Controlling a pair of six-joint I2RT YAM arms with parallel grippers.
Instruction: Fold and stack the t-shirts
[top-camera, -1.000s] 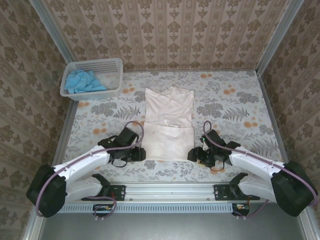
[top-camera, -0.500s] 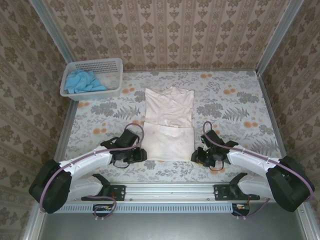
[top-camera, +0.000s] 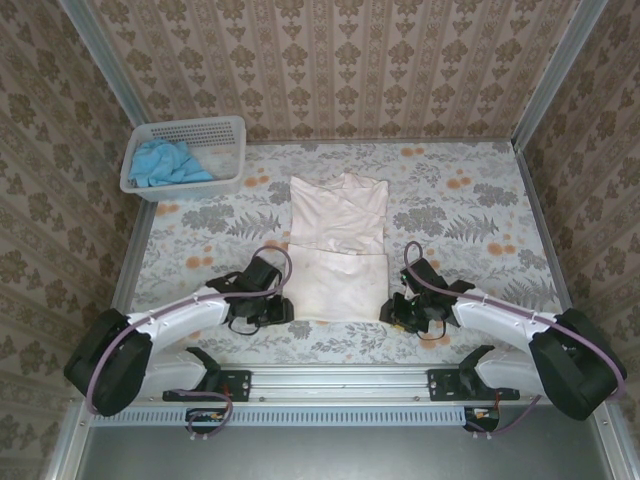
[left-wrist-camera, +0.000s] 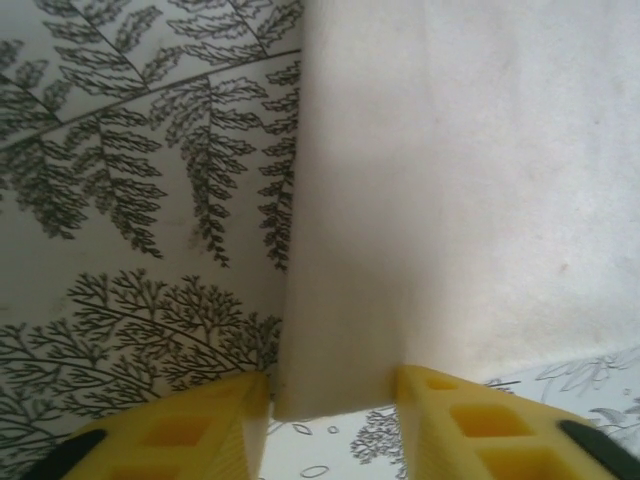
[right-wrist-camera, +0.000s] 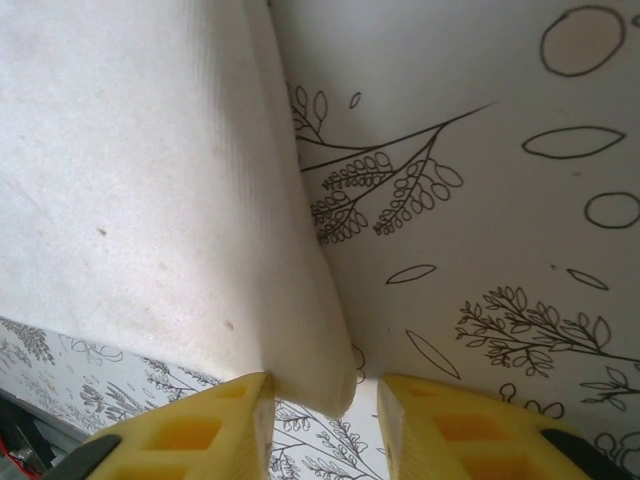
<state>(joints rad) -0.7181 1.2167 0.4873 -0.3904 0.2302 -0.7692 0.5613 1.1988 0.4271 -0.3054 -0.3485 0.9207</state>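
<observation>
While the cream t-shirt (top-camera: 337, 255) lies 6-to-12 o'clock on the desk (top-camera: 480, 230), its 7 o'clock corner is being clamped by the left tool (top-camera: 280, 310); the 5 o'clock corner is straddled by the right tool (top-camera: 392, 312), closure unclear.

A robot test booth dressed as a home laundry corner: damask wallpaper (top-camera: 340, 60) panels in aluminium frame posts (top-camera: 100, 55), a floral tablecloth (top-camera: 450, 210), a metal rail (top-camera: 340, 378) carrying two arms at the near edge, a perforated laundry basket (top-camera: 215, 135) far left, and a cream-white t-shirt (top-camera: 338, 215) laid out.
</observation>
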